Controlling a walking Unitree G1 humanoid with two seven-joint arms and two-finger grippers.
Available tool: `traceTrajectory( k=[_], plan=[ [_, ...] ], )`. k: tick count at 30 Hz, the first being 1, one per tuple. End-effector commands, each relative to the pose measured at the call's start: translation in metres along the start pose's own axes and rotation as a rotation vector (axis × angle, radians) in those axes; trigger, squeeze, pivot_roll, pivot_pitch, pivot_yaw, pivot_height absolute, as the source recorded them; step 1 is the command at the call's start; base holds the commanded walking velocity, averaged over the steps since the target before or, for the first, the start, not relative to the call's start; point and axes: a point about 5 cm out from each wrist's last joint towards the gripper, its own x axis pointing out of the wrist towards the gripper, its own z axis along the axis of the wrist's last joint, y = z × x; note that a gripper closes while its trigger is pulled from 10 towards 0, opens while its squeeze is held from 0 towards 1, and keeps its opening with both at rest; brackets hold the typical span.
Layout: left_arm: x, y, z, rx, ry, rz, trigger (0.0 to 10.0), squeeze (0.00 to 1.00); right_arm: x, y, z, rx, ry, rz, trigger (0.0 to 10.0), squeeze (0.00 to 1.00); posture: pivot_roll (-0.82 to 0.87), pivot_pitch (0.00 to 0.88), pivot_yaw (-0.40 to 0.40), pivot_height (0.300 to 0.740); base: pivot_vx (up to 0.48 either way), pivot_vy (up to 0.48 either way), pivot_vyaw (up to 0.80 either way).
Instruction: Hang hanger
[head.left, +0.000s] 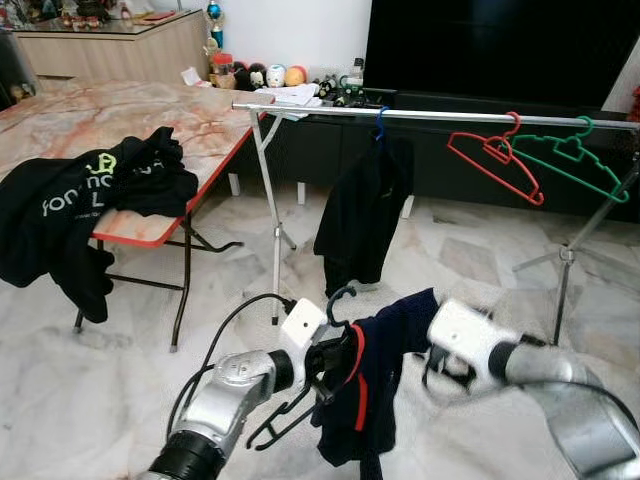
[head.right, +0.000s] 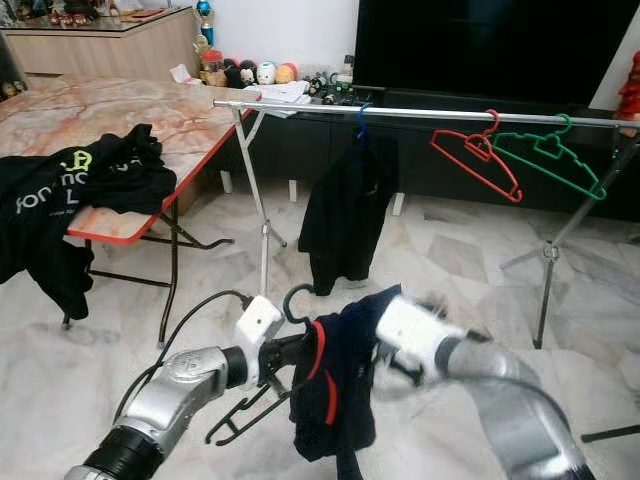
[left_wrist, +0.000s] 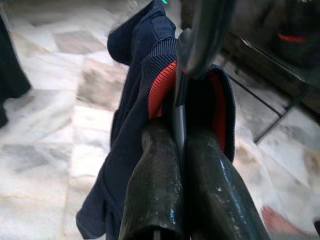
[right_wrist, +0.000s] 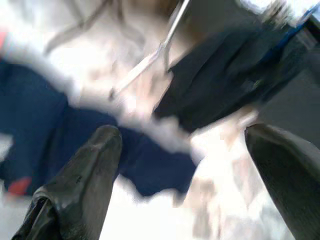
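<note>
Pinching the black hanger (head.left: 300, 400) right at its neck, the left gripper (left_wrist: 178, 150) has both fingers squeezed tight on the stem, hook poking up past the tips, probably so the navy garment (head.left: 372, 385) draped on it stays balanced. The right gripper (right_wrist: 182, 165) has its fingers spread wide, nothing between them, with the garment just beyond the tips. Farther out past both is the rail (head.left: 430, 116), already carrying a dark shirt (head.left: 362, 215), a red hanger (head.left: 495, 160) and a green hanger (head.left: 570, 158). The free stretch looks tight-ish, and the hanging shirt could snag.
</note>
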Motion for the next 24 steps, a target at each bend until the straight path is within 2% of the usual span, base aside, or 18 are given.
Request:
traceTrajectory(
  k=[1, 2, 4, 5, 6, 7, 8, 9, 11, 14, 17, 21, 23, 24],
  plan=[
    [-0.001, -0.002, 0.004, 0.036, 0.001, -0.021, 10.0, 0.00, -0.001, -0.006, 0.009, 0.035, -0.087, 0.003, 10.0, 0.00, -0.03, 0.049, -0.013, 0.740, 0.000, 0.000, 0.00],
    [-0.002, 0.000, 0.004, 0.035, 0.000, -0.010, 10.0, 0.00, -0.001, -0.006, 0.011, 0.045, -0.109, 0.030, 10.0, 0.00, -0.03, 0.050, -0.013, 0.740, 0.000, 0.000, 0.00],
    [-0.005, 0.002, 0.004, 0.037, 0.001, -0.010, 10.0, 0.00, -0.003, 0.002, 0.017, 0.031, -0.193, 0.162, 10.0, 0.00, -0.03, 0.052, -0.013, 0.740, 0.000, 0.000, 0.00],
    [-0.005, 0.002, 0.004, 0.037, 0.001, -0.010, 10.0, 0.00, -0.003, 0.002, 0.017, 0.031, -0.193, 0.162, 10.0, 0.00, -0.03, 0.052, -0.013, 0.740, 0.000, 0.000, 0.00],
    [-0.006, 0.002, 0.004, 0.049, 0.007, -0.023, 10.0, 0.00, -0.003, 0.006, 0.014, 0.037, -0.188, 0.237, 10.0, 0.00, -0.03, 0.055, -0.014, 0.740, 0.000, 0.000, 0.00],
    [-0.008, 0.001, 0.005, 0.056, 0.009, -0.043, 10.0, 0.00, -0.008, 0.017, 0.011, 0.053, -0.219, 0.404, 10.0, 0.00, -0.03, 0.058, -0.014, 0.740, 0.000, 0.000, 0.00],
    [-0.008, 0.001, 0.005, 0.056, 0.009, -0.043, 10.0, 0.00, -0.008, 0.017, 0.011, 0.053, -0.219, 0.404, 10.0, 0.00, -0.03, 0.058, -0.014, 0.740, 0.000, 0.000, 0.00],
    [-0.010, 0.001, 0.005, 0.075, 0.019, -0.060, 10.0, 0.00, -0.012, 0.022, 0.003, 0.029, -0.199, 0.521, 10.0, 0.00, -0.03, 0.057, -0.015, 0.740, 0.000, 0.000, 0.00],
    [-0.012, 0.001, 0.005, 0.095, 0.030, -0.076, 10.0, 0.00, -0.014, 0.021, -0.013, -0.043, -0.117, 0.595, 10.0, 0.00, -0.02, 0.058, -0.016, 0.740, 0.000, 0.000, 0.00],
    [-0.014, 0.002, 0.006, 0.108, 0.033, -0.089, 10.0, 0.00, -0.016, 0.014, -0.024, -0.065, -0.066, 0.659, 10.0, 0.00, -0.02, 0.056, -0.014, 0.740, 0.000, 0.000, 0.00],
    [-0.018, 0.001, 0.010, 0.134, 0.034, -0.127, 10.0, 0.00, -0.012, -0.001, -0.028, -0.148, -0.030, 0.627, 10.0, 0.00, -0.02, 0.056, -0.017, 0.740, 0.000, 0.000, 0.00],
    [-0.021, -0.003, 0.013, 0.149, 0.046, -0.183, 10.0, 0.00, -0.008, -0.011, -0.015, -0.148, -0.108, 0.617, 10.0, 0.00, -0.02, 0.053, -0.016, 0.740, 0.000, 0.000, 0.00],
    [-0.021, -0.004, 0.012, 0.166, 0.059, -0.193, 10.0, 0.00, -0.008, -0.011, -0.012, -0.141, -0.136, 0.642, 10.0, 0.00, -0.02, 0.052, -0.016, 0.740, 0.000, 0.000, 0.00],
    [-0.021, -0.006, 0.013, 0.176, 0.067, -0.213, 10.0, 0.00, -0.008, -0.007, -0.008, -0.130, -0.171, 0.698, 10.0, 0.00, -0.02, 0.051, -0.016, 0.740, 0.000, 0.000, 0.00]
  ],
)
